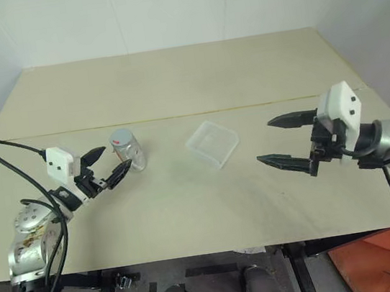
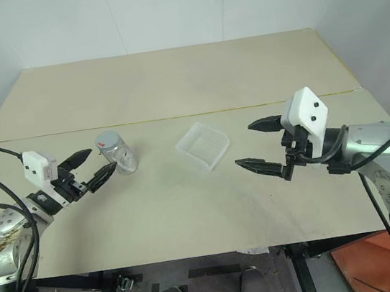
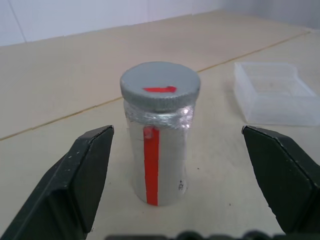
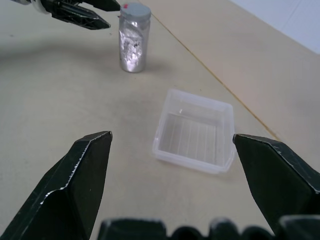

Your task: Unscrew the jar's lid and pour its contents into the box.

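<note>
We see the jar (image 1: 130,153) standing upright on the worktop (image 1: 172,84), its lid (image 3: 160,86) screwed on. The box (image 1: 212,143) lies to the jar's right, well apart from it. Our left gripper (image 1: 105,166) is released, fingers spread just left of the jar, not touching it. Our right gripper (image 1: 279,141) hangs released, right of the box
</note>
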`<action>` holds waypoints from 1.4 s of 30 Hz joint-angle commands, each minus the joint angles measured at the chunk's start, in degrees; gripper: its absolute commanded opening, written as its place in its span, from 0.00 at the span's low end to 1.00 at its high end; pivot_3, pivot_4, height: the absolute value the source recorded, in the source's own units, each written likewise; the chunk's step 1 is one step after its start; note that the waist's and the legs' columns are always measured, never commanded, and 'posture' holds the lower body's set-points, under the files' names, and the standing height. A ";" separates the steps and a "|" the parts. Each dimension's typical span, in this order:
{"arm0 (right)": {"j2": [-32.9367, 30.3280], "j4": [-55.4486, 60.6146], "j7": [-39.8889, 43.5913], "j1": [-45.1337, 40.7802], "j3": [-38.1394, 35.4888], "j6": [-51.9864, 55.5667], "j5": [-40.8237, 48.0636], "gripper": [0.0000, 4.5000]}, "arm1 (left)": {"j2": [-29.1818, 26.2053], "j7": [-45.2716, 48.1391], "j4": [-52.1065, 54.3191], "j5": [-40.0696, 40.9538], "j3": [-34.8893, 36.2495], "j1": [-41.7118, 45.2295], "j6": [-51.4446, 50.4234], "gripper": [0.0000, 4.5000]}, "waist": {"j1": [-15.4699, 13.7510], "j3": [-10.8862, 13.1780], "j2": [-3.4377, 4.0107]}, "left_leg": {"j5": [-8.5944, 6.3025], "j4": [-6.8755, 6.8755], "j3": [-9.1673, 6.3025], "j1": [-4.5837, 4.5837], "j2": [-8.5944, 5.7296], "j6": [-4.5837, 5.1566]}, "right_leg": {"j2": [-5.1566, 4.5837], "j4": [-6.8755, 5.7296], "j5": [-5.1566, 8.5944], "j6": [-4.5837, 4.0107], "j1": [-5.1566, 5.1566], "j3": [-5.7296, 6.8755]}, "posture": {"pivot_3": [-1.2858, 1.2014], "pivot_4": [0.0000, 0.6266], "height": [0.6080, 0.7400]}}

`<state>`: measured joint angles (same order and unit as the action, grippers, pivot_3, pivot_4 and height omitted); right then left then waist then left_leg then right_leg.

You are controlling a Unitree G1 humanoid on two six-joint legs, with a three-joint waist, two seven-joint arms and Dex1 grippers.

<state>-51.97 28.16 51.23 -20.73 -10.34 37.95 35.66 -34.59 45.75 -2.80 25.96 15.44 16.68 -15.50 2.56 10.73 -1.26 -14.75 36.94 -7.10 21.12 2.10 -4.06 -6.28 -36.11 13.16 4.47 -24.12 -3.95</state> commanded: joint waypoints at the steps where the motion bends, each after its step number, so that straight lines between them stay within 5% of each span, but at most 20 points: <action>1: -1.28 2.46 -1.01 -0.65 -2.87 1.01 1.44 1.00 | 0.08 0.62 -3.07 -1.36 -0.81 2.73 2.80 0.99 | -0.01 0.00 0.00 | 0.00 0.00 0.00 0.00 0.00 0.00 | 0.00 0.00 0.00 0.00 0.00 0.00 | 0.52 0.24 1.00; 23: -4.72 7.10 -2.33 1.55 -7.39 4.35 5.17 1.00 | 7.51 0.53 -22.18 -6.68 -4.80 14.29 16.20 0.99 | 0.00 -0.01 -0.02 | 0.01 0.05 -0.02 0.01 -0.02 -0.02 | 0.00 -0.01 -0.03 0.04 0.02 0.00 | 0.52 0.24 1.00; 26: -4.78 7.15 -2.53 1.20 -7.14 4.46 5.37 1.00 | 7.62 0.42 -22.27 -6.90 -4.59 13.99 16.85 0.86 | 0.02 -0.01 -0.02 | 0.01 0.05 -0.02 0.01 -0.02 -0.02 | 0.00 0.00 -0.03 0.04 0.01 0.00 | 0.52 0.24 1.00; 32: -4.56 6.83 -2.58 0.18 -5.96 4.30 5.14 1.00 | 8.10 -0.79 -22.95 -6.89 -4.23 14.39 18.70 0.44 | -0.01 -0.01 -0.02 | 0.02 0.05 -0.02 0.01 -0.02 -0.03 | 0.00 0.00 -0.03 0.04 0.02 0.00 | 0.52 0.24 1.00; 42: -1.91 5.30 -3.65 -4.36 -2.20 3.65 5.09 1.00 | 3.94 8.09 -9.14 -2.85 -8.22 15.27 7.71 0.44 | 0.07 -0.01 -0.02 | 0.02 0.05 -0.03 0.02 -0.02 -0.03 | 0.00 -0.01 -0.03 0.04 0.00 0.00 | 0.52 0.24 1.00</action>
<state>-54.06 32.88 48.16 -23.84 -12.08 42.17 39.69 -29.09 51.29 -16.50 20.95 7.60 30.04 -5.36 2.63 10.72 -1.28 -14.73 36.99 -7.12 21.15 2.09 -4.09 -6.28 -36.12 13.14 4.51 -24.12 -3.95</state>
